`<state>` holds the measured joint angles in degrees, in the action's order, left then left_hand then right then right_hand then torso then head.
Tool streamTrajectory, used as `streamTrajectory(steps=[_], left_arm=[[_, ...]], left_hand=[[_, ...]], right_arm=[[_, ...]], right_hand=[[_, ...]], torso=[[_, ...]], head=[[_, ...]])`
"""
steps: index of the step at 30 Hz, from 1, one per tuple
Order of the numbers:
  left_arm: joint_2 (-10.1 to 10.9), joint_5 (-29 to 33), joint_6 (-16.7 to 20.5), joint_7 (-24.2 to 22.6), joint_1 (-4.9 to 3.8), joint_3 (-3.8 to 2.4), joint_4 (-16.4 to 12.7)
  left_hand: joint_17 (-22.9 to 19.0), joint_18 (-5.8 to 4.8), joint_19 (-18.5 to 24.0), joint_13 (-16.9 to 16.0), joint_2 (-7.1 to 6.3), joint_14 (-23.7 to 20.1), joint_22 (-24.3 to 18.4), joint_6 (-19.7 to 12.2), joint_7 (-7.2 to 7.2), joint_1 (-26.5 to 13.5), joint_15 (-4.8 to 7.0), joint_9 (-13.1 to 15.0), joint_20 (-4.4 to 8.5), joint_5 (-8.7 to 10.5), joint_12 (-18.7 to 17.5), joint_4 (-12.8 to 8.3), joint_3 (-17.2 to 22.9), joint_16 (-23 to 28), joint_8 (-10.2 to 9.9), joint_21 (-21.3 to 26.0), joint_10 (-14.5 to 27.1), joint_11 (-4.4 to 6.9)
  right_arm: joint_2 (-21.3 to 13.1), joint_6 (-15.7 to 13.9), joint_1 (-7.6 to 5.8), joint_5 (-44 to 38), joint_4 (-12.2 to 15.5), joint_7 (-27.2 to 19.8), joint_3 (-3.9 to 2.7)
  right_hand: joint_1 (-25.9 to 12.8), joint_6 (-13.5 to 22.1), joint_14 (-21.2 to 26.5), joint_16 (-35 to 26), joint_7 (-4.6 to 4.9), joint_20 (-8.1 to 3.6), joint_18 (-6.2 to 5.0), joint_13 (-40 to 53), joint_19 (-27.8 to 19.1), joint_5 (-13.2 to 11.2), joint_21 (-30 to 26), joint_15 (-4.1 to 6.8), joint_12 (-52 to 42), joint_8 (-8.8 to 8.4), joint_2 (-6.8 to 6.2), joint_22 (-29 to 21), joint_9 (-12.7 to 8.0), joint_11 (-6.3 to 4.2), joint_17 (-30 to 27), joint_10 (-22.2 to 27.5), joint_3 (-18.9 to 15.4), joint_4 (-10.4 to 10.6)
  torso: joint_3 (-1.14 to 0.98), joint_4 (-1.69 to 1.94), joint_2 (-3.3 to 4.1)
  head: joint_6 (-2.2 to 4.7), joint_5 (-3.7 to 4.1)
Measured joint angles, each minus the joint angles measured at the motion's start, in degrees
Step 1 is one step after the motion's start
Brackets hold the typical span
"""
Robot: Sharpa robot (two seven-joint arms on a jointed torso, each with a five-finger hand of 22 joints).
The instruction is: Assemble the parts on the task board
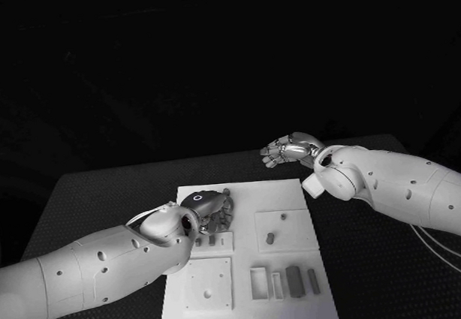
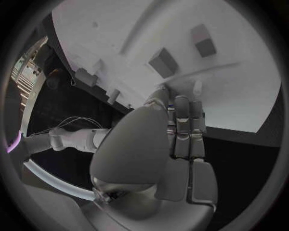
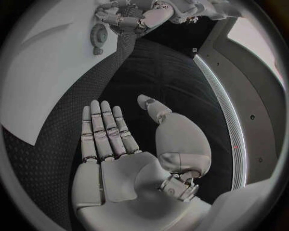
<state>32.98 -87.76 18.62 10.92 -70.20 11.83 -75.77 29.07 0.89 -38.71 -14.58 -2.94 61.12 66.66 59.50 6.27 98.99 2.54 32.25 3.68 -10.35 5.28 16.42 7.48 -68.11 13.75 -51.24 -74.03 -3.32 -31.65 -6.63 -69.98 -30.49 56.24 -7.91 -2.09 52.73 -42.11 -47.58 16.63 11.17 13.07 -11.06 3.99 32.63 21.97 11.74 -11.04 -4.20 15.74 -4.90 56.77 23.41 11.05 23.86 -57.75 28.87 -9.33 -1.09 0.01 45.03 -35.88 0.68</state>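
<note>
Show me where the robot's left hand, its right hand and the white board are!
left hand point(image 1: 207, 207), head view, on the back of the hand over the board.
right hand point(image 1: 288, 151), head view, on the middle of the raised hand.
task board point(image 1: 277, 193), head view, on a bare part near its far edge.

— Where is everything?
— The task board point(image 1: 288, 199) lies mid-table point(image 1: 93, 194). My left hand point(image 1: 205, 210) rests over the board's left edge; my right hand point(image 1: 288, 151) hovers beyond its far right corner.

White task board point(image 1: 288, 199), grey parts point(image 1: 295, 281), black dotted-texture table point(image 1: 103, 193).
</note>
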Motion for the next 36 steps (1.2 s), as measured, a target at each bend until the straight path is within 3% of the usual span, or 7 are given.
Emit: streamTrajectory(steps=[11, 13, 20, 36], left_arm=[[1.7, 3.7, 0.3, 0.0, 0.03, -3.99, -1.4], [2.4, 4.2, 0.2, 0.0, -0.01, -4.36, -1.9], [4.2, 5.8, -1.3, 0.1, -0.71, -4.53, -2.2], [7.9, 6.6, -3.0, 0.5, -0.64, -4.4, -3.7]], left_hand=[[-0.1, 0.0, 0.0, 0.1, -0.01, 0.1, 0.0, 0.1, 0.13, 0.0, -0.1, 0.1, 0.0, 0.2, 0.0, 0.0, 0.0, 0.0, 0.1, 0.0, 0.0, 0.0], [-0.1, 0.0, 0.0, 0.1, -0.01, 0.0, 0.0, 0.1, 0.13, 0.0, -0.01, 0.1, 0.0, 0.2, 0.0, 0.1, 0.1, 0.0, 0.2, 0.0, 0.0, 0.01], [-0.1, 0.0, -0.7, 0.1, -0.09, 0.3, 0.4, 0.1, 0.13, 0.1, 0.37, 0.1, 0.1, -0.02, -0.2, 0.0, 0.3, -0.7, 0.2, 0.0, -0.2, 0.22], [0.0, 0.0, -0.7, 0.1, -0.13, 0.4, 0.7, 0.3, -0.06, 0.1, 0.44, 0.2, 0.1, -0.01, -0.3, -0.2, 0.5, -0.9, 0.2, -0.2, -0.2, 0.24]], right_arm=[[-0.2, 0.0, 0.0, 0.0, -0.1, 0.0, 0.0], [-0.2, 0.0, 0.0, 0.0, 0.0, 0.0, 0.0], [-0.4, 0.0, 0.0, 0.0, 0.0, 0.0, 0.0], [-0.5, 0.0, 0.0, 0.0, 0.0, 0.0, 0.0]], right_hand=[[0.0, 0.0, 0.0, 0.0, 0.0, 0.0, 0.0, 0.0, 0.0, 0.0, -0.2, 0.0, 0.0, 0.21, 0.0, 0.0, 0.0, 0.0, -0.1, 0.0, 0.0, 0.0], [0.0, 0.0, 0.0, 0.0, 0.0, 0.0, 0.0, 0.0, 0.0, 0.0, -0.2, 0.0, 0.0, 0.21, 0.0, 0.0, 0.0, 0.0, -0.1, 0.0, 0.0, 0.0], [0.0, 0.0, 0.0, 0.0, 0.0, 0.0, 0.0, 0.0, 0.0, 0.0, -0.2, 0.0, 0.0, 0.21, 0.0, 0.0, 0.0, 0.0, -0.1, 0.0, 0.0, 0.0], [0.0, 0.0, 0.0, 0.0, 0.0, 0.0, 0.0, 0.0, 0.0, 0.0, -0.2, 0.0, 0.0, 0.21, 0.0, 0.1, 0.0, 0.0, -0.1, 0.0, 0.0, 0.0]], torso=[[0.01, 0.04, -0.03], [0.02, 0.08, -0.05], [0.02, 0.15, -0.07], [0.07, 0.26, -0.06]], head=[[0.46, -0.22], [0.51, -0.29], [0.68, -0.5], [0.66, -0.77]])
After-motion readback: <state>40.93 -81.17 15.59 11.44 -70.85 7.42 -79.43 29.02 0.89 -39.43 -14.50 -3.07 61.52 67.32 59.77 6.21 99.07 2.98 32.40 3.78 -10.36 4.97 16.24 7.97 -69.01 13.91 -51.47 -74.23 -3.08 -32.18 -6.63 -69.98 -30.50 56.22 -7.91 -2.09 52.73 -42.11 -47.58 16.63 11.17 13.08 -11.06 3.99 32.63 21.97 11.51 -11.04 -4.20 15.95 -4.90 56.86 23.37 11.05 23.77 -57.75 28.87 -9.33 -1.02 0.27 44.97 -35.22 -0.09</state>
